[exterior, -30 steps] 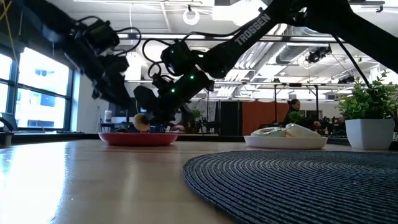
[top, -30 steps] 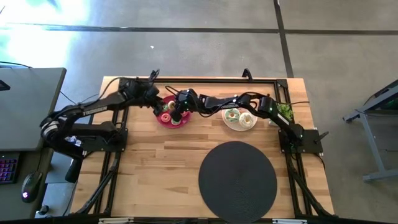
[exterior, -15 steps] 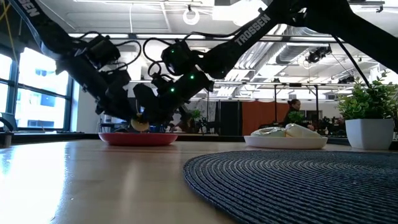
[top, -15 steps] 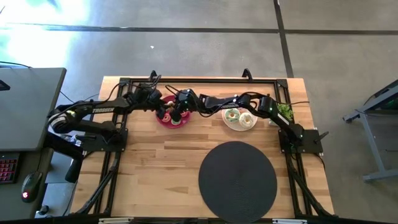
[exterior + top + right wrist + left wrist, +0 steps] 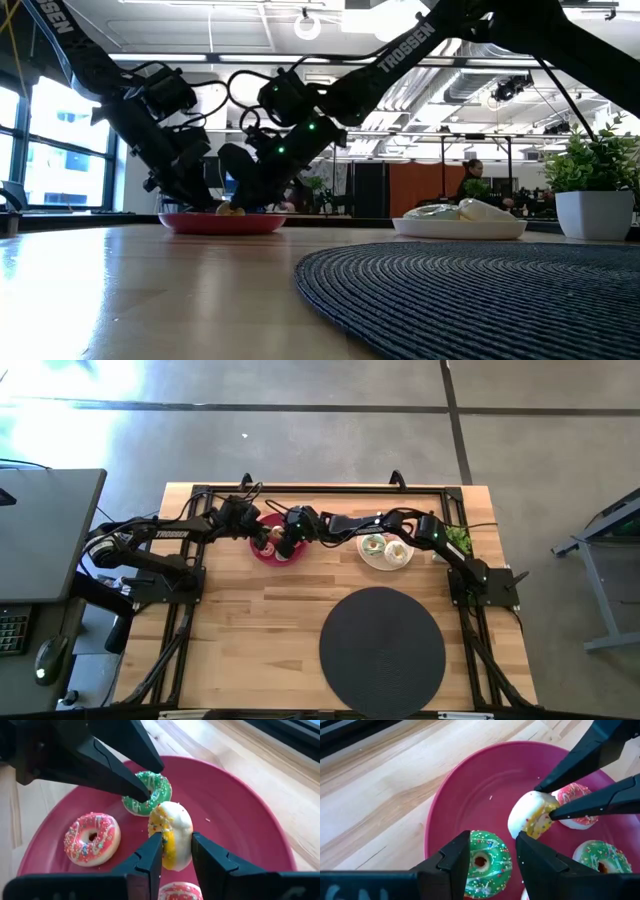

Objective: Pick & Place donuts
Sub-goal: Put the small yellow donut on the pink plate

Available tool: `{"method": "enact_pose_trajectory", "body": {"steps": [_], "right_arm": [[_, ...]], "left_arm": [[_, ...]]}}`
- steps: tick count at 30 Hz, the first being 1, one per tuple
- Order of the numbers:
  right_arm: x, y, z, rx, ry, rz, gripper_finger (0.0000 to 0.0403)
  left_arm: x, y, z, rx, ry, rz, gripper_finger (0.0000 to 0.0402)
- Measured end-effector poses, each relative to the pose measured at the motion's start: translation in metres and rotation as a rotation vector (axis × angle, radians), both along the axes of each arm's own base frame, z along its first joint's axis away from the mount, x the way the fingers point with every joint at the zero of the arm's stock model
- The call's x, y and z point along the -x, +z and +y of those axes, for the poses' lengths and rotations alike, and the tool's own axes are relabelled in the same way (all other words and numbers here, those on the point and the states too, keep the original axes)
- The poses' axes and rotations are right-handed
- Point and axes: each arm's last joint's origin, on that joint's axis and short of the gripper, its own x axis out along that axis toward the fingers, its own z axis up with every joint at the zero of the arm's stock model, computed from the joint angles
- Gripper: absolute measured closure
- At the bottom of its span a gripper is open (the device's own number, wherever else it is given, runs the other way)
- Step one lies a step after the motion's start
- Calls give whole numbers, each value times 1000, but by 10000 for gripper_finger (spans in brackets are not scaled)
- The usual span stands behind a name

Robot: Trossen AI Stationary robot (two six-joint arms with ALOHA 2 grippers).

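Both of your grippers crowd the same pink plate [image 5: 268, 550] at the back of the counter [image 5: 250, 620]. Your right gripper [image 5: 176, 854] has its jaws pinched on the white-frosted donut [image 5: 172, 840], holding it on edge just above the plate. Your left gripper [image 5: 492, 852] has its jaws straddling the green donut [image 5: 485, 864], which lies flat; whether they touch it is unclear. The two grippers' fingertips nearly meet, each in the other's way. A pink-frosted donut [image 5: 92, 839] lies flat nearby on the plate. To the right, a white plate [image 5: 385, 562] carries more donuts, a potted plant [image 5: 594, 190] stands beyond it, and the black disc [image 5: 382, 650] lies nearer you.
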Motion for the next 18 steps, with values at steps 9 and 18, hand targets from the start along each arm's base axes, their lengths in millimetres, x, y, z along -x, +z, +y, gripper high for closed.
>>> {"method": "enact_pose_trajectory", "body": {"steps": [9, 18], "right_arm": [[1, 0, -2, -14, -12, 1, 309], [0, 0, -2, -5, -9, -6, 309]], "left_arm": [[-3, 4, 2, -17, 17, -51, 250], [-7, 8, 5, -24, 16, -140, 250]]}}
